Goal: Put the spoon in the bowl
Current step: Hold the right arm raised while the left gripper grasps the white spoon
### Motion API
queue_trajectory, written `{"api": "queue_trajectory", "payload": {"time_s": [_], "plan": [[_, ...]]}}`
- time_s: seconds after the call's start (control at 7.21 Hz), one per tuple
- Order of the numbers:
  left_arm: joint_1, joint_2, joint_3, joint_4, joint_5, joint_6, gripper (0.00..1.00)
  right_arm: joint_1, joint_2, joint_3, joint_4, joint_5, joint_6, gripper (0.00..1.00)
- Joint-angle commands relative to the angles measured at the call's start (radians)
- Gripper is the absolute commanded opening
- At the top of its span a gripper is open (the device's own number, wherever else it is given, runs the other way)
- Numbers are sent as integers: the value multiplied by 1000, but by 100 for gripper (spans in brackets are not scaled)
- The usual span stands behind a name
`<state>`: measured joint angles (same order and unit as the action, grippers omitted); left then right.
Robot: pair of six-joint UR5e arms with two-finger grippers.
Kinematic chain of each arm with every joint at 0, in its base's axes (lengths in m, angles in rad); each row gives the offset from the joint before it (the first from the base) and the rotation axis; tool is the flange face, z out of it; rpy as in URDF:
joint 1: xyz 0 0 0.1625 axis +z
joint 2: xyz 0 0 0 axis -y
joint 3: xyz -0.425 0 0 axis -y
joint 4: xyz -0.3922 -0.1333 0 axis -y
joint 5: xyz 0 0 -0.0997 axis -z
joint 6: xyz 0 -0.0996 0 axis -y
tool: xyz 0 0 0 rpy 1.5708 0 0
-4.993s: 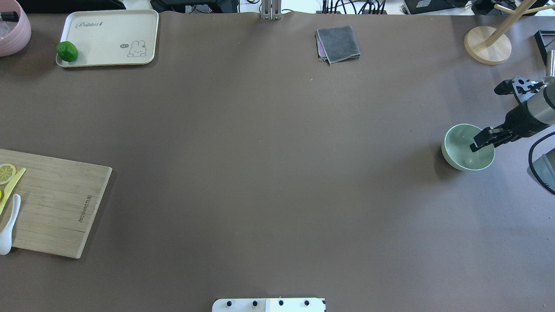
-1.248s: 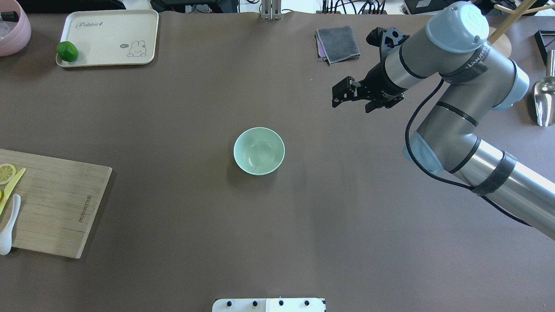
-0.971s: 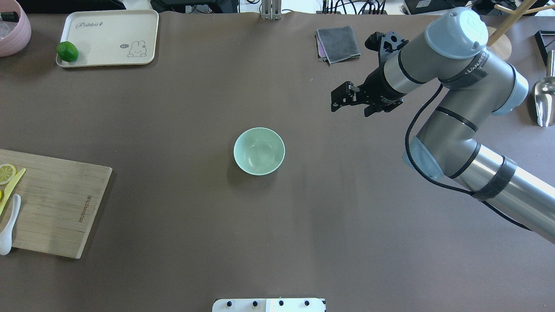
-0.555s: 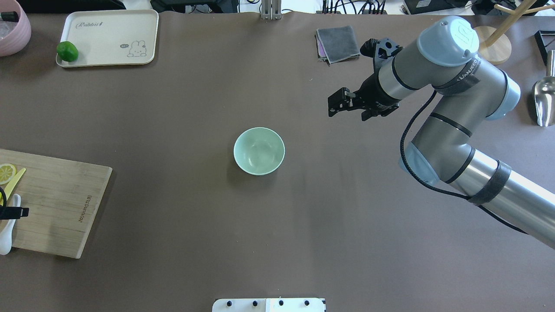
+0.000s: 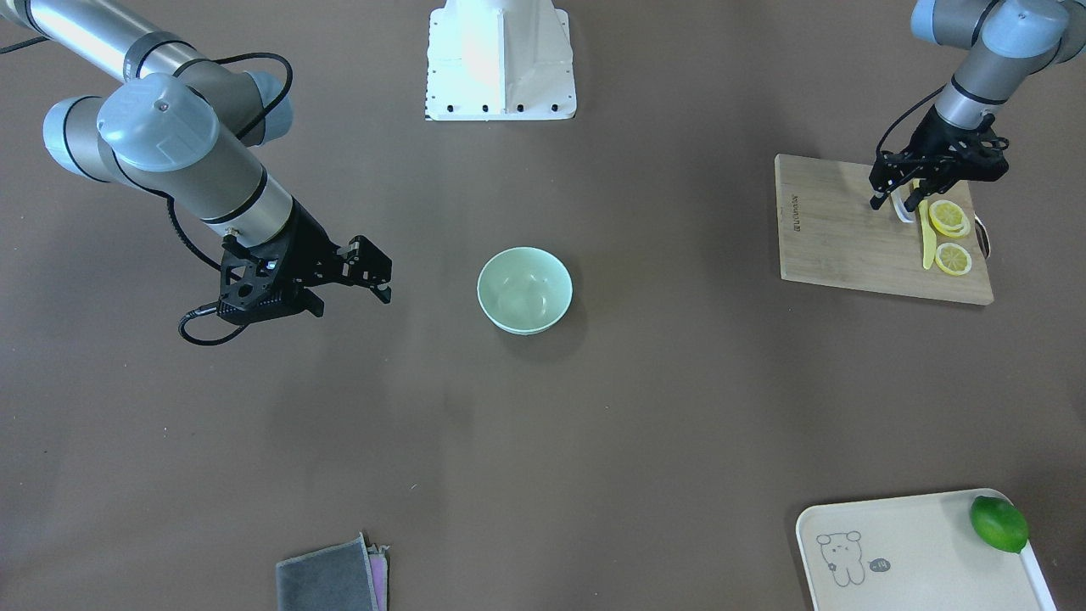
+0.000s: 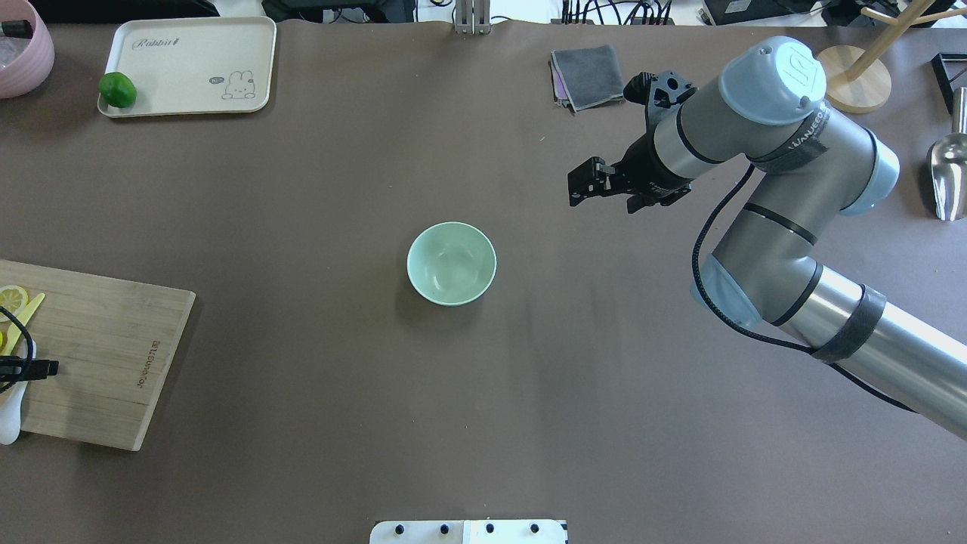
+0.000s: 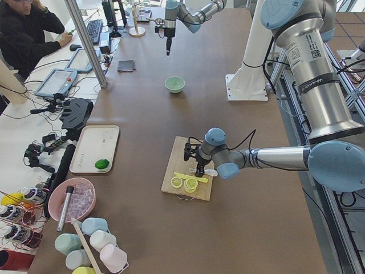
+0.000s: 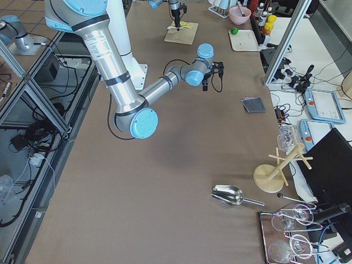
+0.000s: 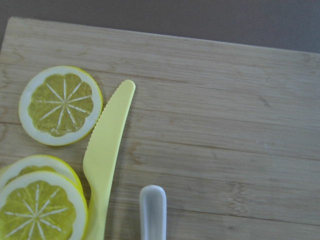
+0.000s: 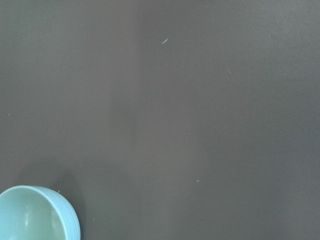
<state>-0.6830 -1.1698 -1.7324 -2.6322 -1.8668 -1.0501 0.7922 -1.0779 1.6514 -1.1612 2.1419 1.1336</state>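
The pale mint-green bowl [image 6: 452, 263] stands empty mid-table; it also shows in the front view [image 5: 524, 289] and at the right wrist view's bottom left corner [image 10: 35, 215]. The white spoon [image 5: 901, 210] lies on the bamboo cutting board [image 5: 840, 229] beside the yellow knife [image 5: 925, 242]. Its scoop [image 6: 8, 425] hangs off the board's edge, and its handle tip shows in the left wrist view [image 9: 152, 210]. My left gripper [image 5: 892, 202] is open and low over the spoon's handle, one finger on each side. My right gripper [image 6: 576, 189] is open and empty, raised to the far right of the bowl.
Lemon slices [image 5: 948, 219] lie by the knife. A cream tray [image 6: 189, 60] with a lime [image 6: 117, 89] and a pink bowl [image 6: 23, 53] are at the far left. A grey cloth [image 6: 589, 75], a wooden stand [image 6: 850, 75] and a metal scoop [image 6: 948, 174] are far right.
Five seconds ago my right gripper was open at the bowl at the table's right; the bowl now stands mid-table and that gripper is off it. My left gripper has come in over the spoon.
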Motion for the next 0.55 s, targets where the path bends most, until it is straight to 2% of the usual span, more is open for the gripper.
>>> {"api": "queue_trajectory", "payload": {"time_s": [0.0,0.42], "plan": [[2,-1,4,0,0,7,36,-1,-2,2,0,-1,3,100],[0,1,-1,0,-8,35,36,-4,-2,5,0,-2,5,100]]}}
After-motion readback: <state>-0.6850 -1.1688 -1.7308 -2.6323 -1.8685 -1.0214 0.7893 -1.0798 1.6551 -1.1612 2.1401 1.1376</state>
